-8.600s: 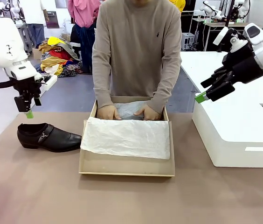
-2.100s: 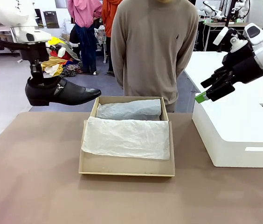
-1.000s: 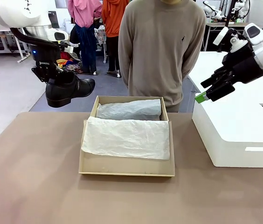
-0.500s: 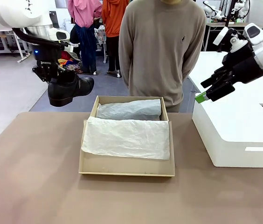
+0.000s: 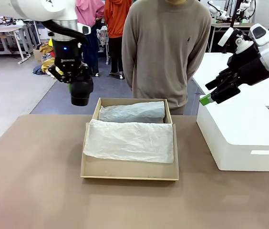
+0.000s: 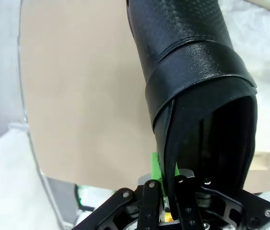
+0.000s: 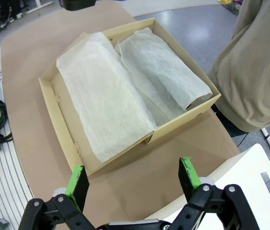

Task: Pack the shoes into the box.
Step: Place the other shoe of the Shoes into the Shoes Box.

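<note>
- Brown table (image 5: 29,191) spans the foreground, and a person (image 5: 165,47) stands at its far side.
- Box (image 5: 129,171) lies open at the table's middle. White tissue paper (image 5: 127,140) covers its near part, and a tissue-wrapped bundle (image 5: 132,112) lies along its far wall.
- Left claw (image 5: 74,78) is pinched almost shut on the collar of one black shoe (image 5: 81,93), which hangs in the air just left of the box's far left corner.
- Right claw (image 5: 212,93) hovers wide open, holding nothing, above the white block (image 5: 242,138) at the right.
</note>
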You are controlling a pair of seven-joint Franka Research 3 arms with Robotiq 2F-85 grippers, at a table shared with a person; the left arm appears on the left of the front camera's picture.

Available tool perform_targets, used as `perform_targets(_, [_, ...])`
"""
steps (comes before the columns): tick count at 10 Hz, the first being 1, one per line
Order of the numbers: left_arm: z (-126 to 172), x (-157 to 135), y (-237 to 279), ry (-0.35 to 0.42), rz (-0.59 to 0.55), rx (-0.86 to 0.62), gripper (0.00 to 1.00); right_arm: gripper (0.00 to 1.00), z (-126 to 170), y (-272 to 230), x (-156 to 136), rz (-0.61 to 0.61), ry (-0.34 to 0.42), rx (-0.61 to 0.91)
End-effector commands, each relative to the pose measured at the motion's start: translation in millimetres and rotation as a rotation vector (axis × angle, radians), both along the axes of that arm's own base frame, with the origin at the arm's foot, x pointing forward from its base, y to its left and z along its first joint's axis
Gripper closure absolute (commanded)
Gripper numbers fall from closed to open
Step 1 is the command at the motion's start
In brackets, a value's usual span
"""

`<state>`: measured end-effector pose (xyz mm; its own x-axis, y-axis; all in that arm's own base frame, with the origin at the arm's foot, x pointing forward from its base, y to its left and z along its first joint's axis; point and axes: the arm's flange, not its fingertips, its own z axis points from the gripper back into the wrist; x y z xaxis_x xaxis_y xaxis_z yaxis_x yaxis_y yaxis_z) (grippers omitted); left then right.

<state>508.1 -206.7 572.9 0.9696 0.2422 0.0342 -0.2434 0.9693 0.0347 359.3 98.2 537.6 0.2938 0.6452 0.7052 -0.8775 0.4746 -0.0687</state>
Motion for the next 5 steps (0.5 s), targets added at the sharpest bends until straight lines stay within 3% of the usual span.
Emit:
perform_targets(1, [6,7,-19,-0.033,0.106,-0.056,1.0,0.0,-1,0,3,0.019,-0.008,0.019])
perform_targets(3, [-3,5,-46,-0.073,0.198,-0.038,1.0,0.0,-1,0,3,0.019,-0.008,0.019])
perform_targets(4, [-3,4,-50,-0.085,0.185,-0.011,1.0,0.0,-1,0,3,0.019,-0.008,0.019])
perform_targets(5, [-4,3,-37,-0.033,0.144,-0.047,1.0,0.0,-1,0,3,0.019,-0.008,0.019])
